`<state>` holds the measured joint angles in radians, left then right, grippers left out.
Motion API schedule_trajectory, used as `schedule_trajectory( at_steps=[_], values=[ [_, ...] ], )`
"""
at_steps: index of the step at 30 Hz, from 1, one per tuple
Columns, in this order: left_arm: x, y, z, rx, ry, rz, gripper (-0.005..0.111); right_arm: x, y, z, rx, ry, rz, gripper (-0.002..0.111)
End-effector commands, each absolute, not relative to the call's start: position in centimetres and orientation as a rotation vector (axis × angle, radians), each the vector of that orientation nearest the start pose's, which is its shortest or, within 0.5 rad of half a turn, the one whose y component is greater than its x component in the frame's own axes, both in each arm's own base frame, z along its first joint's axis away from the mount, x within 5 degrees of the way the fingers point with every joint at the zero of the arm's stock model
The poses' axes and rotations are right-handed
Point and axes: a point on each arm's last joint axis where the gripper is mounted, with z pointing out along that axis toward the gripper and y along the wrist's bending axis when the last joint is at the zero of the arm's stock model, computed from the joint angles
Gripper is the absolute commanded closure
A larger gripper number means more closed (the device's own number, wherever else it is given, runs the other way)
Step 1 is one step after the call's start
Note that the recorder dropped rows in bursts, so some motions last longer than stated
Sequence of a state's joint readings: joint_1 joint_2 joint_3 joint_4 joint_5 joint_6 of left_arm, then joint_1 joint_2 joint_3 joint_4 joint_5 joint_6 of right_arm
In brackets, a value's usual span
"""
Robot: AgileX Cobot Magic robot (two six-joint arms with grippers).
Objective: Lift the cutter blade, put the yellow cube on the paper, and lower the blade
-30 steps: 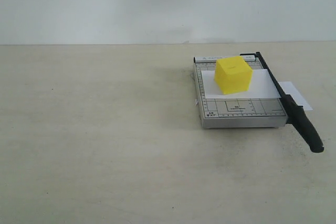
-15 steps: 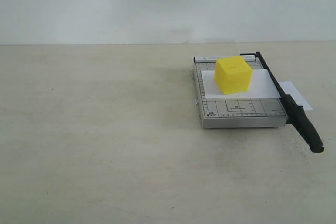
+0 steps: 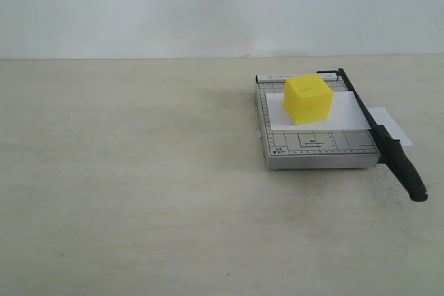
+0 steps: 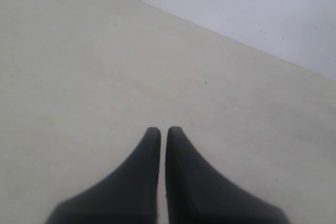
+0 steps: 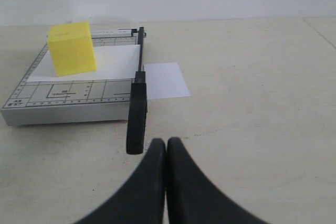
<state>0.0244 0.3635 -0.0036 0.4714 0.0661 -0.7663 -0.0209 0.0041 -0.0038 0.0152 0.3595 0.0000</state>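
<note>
A small grey paper-trimmer base with grid lines (image 3: pixel 319 147) sits on the pale beige table (image 3: pixel 139 171), over on the right side. A thin white sheet of paper (image 3: pixel 343 117) lies flat on it, and one end pokes out past the blade onto the table. The bright yellow cube (image 3: pixel 308 100) sits on the paper, near the back of the base, flat on one face. The long black cutter blade (image 3: pixel 381 136) is down, lying along the right edge of the base; its fat round handle sticks out past the front. The left gripper (image 4: pixel 163 130) hangs over bare table with its two dark fingers almost touching, just a thin crack between them, holding nothing. The right gripper (image 5: pixel 166 142) is pressed closed too, empty, with its tips high over the table and well short of the handle.
</note>
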Motion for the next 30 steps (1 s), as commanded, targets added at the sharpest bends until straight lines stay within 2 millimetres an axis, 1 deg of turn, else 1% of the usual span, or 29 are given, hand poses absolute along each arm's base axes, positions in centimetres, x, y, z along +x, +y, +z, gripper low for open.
schedule_trajectory(
  at_steps=[1, 20, 23, 24, 26, 27, 29, 30],
  values=[
    [8.3, 0.4, 18.4, -0.313, 1.865, -0.166, 0.102, 5.3, -0.3, 18.0, 0.056, 1.847, -0.036, 0.108],
    [8.3, 0.4, 18.4, -0.313, 1.862, -0.166, 0.102, 5.3, -0.3, 18.1, 0.071, 1.844, -0.036, 0.108],
    [7.8, 0.5, 18.9, -0.307, 1.801, -0.161, 0.102, 5.3, -0.3, 18.1, 0.071, 1.844, -0.036, 0.108],
    [7.5, 0.7, 18.8, -0.313, 1.808, -0.118, 0.102, 5.3, -0.3, 18.1, 0.071, 1.844, -0.036, 0.108],
    [6.7, 1.1, 18.9, -0.323, 1.767, -0.074, 0.102, 5.3, -0.3, 18.1, 0.071, 1.844, -0.036, 0.108],
    [6.3, 1.1, 19.3, -0.284, 1.719, -0.047, 0.102, 5.3, -0.3, 18.1, 0.071, 1.844, -0.036, 0.108],
    [5.6, 1.0, 20.1, -0.142, 1.619, 0.059, 0.102, 5.3, -0.3, 18.1, 0.072, 1.844, -0.036, 0.108],
    [5.6, 0.9, 20.3, -0.072, 1.594, 0.109, 0.102, 5.3, -0.3, 18.1, 0.072, 1.844, -0.036, 0.108]
  ],
)
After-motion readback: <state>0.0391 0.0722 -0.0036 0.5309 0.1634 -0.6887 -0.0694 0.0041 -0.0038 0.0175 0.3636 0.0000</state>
